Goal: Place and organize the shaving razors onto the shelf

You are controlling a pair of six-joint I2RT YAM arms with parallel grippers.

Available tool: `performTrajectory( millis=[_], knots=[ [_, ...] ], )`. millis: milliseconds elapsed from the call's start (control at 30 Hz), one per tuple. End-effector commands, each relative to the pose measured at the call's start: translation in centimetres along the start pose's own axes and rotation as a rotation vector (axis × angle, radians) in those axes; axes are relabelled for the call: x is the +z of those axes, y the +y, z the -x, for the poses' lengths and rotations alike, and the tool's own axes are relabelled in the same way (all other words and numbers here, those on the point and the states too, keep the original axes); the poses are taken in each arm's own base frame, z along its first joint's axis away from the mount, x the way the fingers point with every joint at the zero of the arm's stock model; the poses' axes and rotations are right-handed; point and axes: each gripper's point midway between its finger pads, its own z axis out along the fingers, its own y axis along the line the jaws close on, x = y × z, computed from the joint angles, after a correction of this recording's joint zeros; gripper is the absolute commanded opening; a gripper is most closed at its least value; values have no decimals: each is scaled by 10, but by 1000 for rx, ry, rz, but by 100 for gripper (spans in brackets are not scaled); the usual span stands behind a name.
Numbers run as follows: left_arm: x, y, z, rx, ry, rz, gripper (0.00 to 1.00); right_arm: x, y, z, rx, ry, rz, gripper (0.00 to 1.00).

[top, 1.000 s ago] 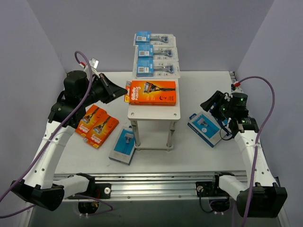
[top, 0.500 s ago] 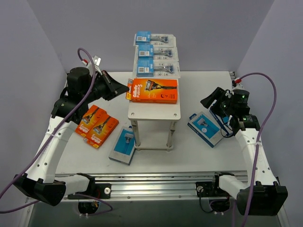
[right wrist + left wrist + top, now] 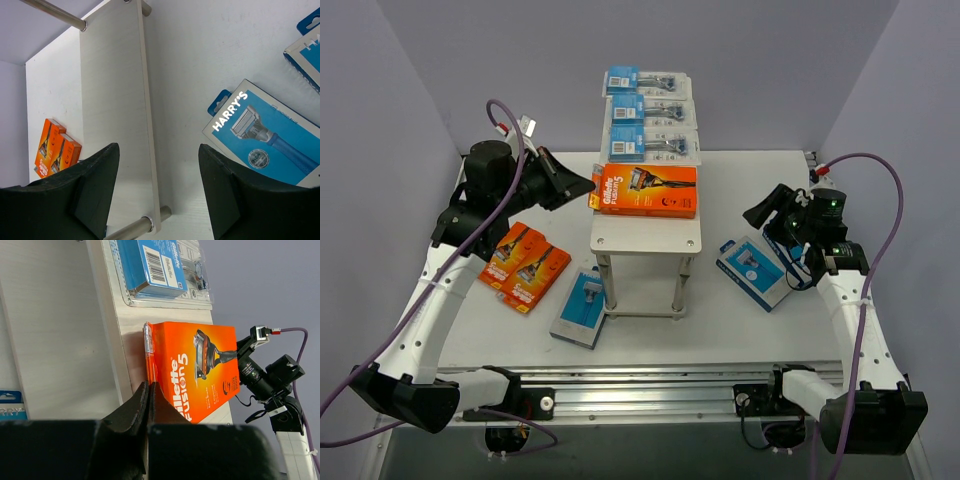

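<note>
Aligning step: orange box [image 3: 647, 191], centre frame, is touched by the closed, empty left hand [image 3: 590, 186]; right hand [image 3: 760, 214] is held open, empty. A push along the shelf [image 3: 645, 241] is needed next.

A white tabletop [image 3: 740, 320] carries a two-tier shelf [image 3: 645, 240] with a pale wood-grain top. On that top, an orange razor box [image 3: 648, 191] lies just ahead of the left gripper [image 3: 588, 185], with three blister packs [image 3: 650, 112] in a row beyond it. On the tabletop, two orange boxes [image 3: 523, 264] and a blue-and-white box [image 3: 582, 308] lie on the near side of the left gripper. A Harry's box [image 3: 755, 268] lies beneath the right gripper [image 3: 752, 215].
</note>
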Motion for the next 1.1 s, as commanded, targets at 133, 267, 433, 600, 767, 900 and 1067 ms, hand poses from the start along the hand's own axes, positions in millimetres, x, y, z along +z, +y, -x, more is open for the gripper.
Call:
performTrajectory(
  millis=[133,267,433,600,767,900,1067],
  knots=[
    [3,-14,13,30,-49,-39,2,-1,13,13,-32,-31,44,60],
    [2,-15,12,28,-50,-41,2,1,13,13,-30,-30,45,60],
    [2,-15,11,23,-50,-44,2,0,13,12,-31,-29,44,60],
    [4,-13,9,19,-53,-47,2,-1,12,12,-33,-31,44,60],
    [1,-14,11,19,-73,-51,7,-2,13,13,-36,-34,44,60],
    [-1,-15,12,21,-75,-54,21,-2,13,13,-35,-34,42,60],
    [-2,-15,12,23,-79,-49,36,-3,13,12,-38,-33,43,61]
  ],
)
